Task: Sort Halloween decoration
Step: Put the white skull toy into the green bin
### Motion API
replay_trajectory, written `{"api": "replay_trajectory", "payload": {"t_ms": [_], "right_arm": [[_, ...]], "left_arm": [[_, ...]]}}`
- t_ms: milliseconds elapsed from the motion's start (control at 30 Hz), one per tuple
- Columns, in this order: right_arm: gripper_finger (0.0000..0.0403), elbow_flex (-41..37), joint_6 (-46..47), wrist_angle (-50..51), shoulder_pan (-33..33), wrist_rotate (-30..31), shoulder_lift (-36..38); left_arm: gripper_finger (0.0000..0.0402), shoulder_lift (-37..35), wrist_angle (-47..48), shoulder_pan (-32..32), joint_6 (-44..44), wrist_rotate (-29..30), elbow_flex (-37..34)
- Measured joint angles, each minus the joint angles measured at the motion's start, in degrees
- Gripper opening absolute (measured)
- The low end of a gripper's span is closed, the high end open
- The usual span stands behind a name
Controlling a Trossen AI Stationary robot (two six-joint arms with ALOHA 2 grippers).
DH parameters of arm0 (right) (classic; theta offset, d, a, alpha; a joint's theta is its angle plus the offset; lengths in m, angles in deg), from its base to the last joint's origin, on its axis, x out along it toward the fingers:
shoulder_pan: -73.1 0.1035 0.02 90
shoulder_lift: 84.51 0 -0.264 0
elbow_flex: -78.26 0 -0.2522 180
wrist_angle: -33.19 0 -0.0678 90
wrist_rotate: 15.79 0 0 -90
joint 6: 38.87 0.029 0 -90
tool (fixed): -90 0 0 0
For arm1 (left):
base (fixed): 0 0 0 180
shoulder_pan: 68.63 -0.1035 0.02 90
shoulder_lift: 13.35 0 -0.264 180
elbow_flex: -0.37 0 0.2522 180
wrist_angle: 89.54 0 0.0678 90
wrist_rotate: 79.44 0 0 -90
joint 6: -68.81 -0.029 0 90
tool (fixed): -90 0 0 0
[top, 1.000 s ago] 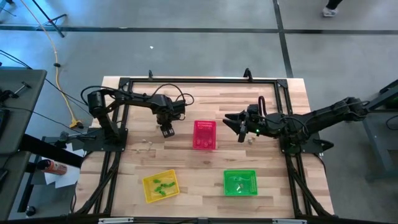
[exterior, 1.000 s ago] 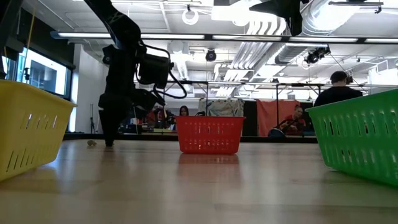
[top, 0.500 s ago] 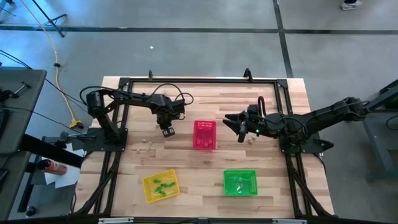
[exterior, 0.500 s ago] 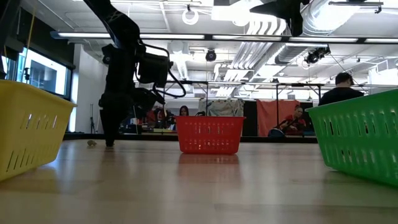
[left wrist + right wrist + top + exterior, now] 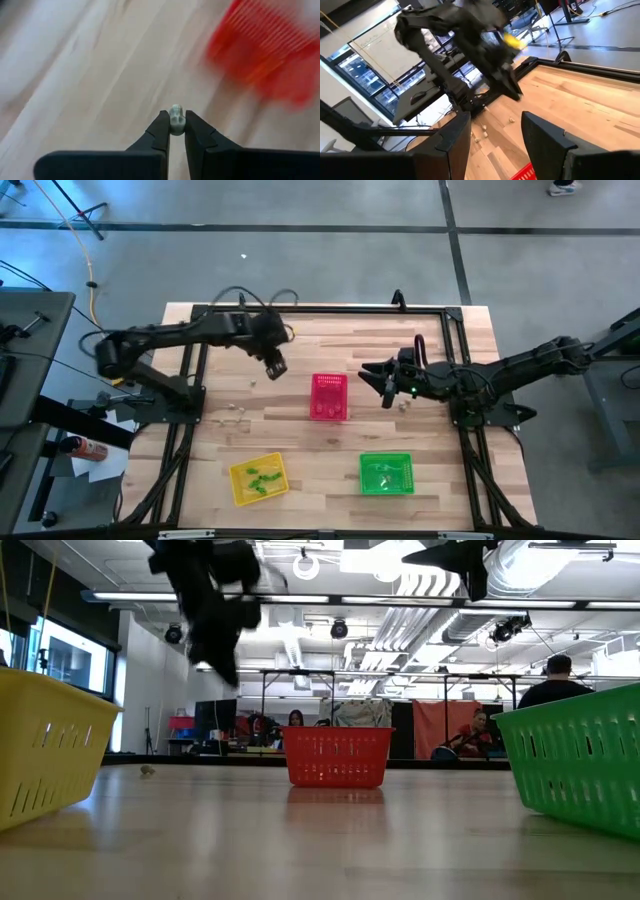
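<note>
Jaws on your left gripper (image 5: 177, 131) are pinched nearly together on a tiny pale whitish trinket (image 5: 176, 118), which sits right at the fingertips (image 5: 161, 125) and pokes just beyond them. You can see from the high view that the left arm reaches across the far part of the table (image 5: 440, 350), its gripper (image 5: 274, 366) lifted above the wood beside the pink-red basket (image 5: 329, 397); in the low view it hangs high above the tabletop (image 5: 214, 650). Your right gripper (image 5: 492, 134) waits with its jaws well apart and nothing between them, held near the pink-red basket's other side (image 5: 385, 388). The held trinket looks rounded and greyish-white, its detail too small to make out. Only the left wrist view shows it; from above it cannot be seen. The high view shows green pieces in the yellow basket (image 5: 258, 479) and the green basket (image 5: 386, 473), a few pale bits (image 5: 235, 411) loose on the wood, and another (image 5: 404, 406) by the right gripper.
</note>
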State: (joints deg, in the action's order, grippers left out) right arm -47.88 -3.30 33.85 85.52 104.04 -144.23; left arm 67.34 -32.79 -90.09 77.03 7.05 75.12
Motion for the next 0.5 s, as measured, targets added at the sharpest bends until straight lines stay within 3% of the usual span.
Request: {"api": "replay_trajectory", "payload": {"t_ms": [167,333,500], "right_arm": [[0.017,0.0,0.0,-0.01,-1.19,0.02,0.0],[0.017,0.0,0.0,-0.01,-2.09,-0.16,0.0],[0.017,0.0,0.0,-0.02,-2.87,-3.16,0.0]], "left_arm": [[0.0014,-8.47,-12.53,1.74,7.46,-6.02,0.14],[0.0014,-13.03,-25.63,6.63,11.22,-6.7,0.14],[0.0014,-13.26,-35.31,13.41,12.58,-5.99,0.12]]}}
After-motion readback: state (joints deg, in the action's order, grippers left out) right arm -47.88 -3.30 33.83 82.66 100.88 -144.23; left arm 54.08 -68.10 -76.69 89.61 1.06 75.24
